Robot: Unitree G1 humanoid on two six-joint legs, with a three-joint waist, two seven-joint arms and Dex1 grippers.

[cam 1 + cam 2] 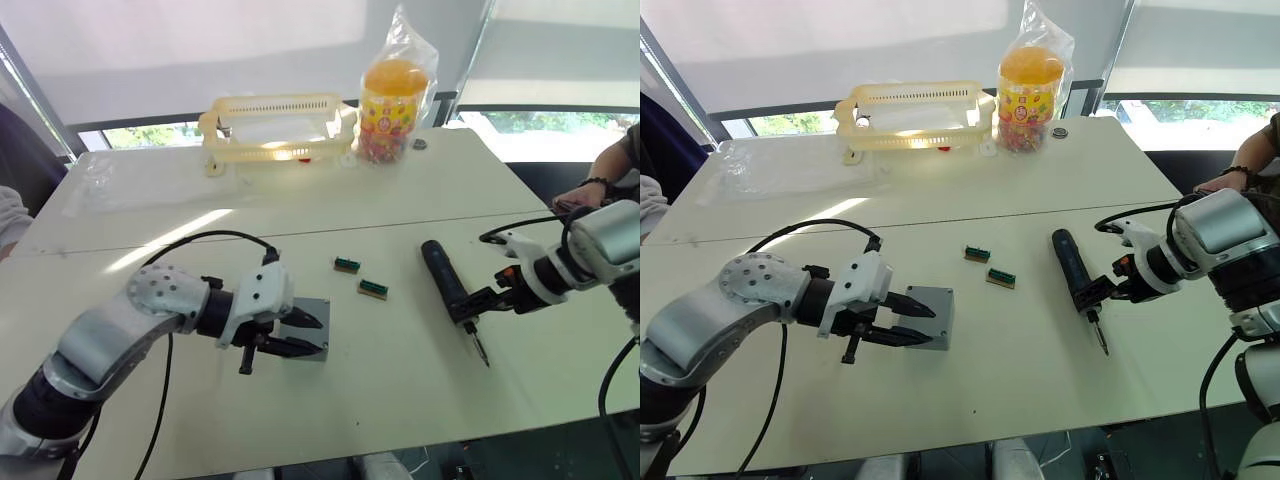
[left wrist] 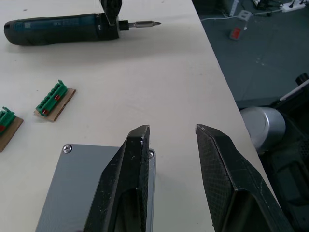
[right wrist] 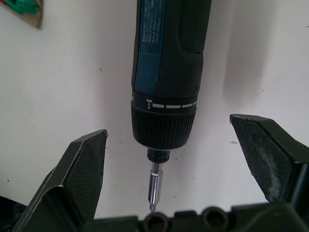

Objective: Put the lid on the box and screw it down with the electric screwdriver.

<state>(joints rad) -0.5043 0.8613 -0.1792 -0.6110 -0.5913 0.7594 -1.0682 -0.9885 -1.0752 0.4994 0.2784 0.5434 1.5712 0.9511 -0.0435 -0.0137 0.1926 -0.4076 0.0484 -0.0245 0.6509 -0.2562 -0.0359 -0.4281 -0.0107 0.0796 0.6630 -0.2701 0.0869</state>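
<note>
Your left pincer hangs with its two black fingers spread a little apart and empty, right over the near edge of the flat grey-blue plastic lid, which lies on the white counter with screws showing at its corners. In the left wrist view one finger overlaps the plate's edge, so it looks already seated on the grey-blue box beneath it (you cannot see the box itself from here, so treat that as a guess). Your right pincer is spread wide and holds nothing, straddling the tip end of the dark blue-black cylindrical electric screwdriver, which lies flat on the counter with its thin metal bit pointing towards you. That straddle reads as a line-up for a grasp around the ribbed collar, where the fingers get the firmest hold. Two small green terminal blocks sit between lid and tool, well apart from both. At the far end stand a pale yellow plastic basket and an orange-lidded jar in a clear bag.
</note>
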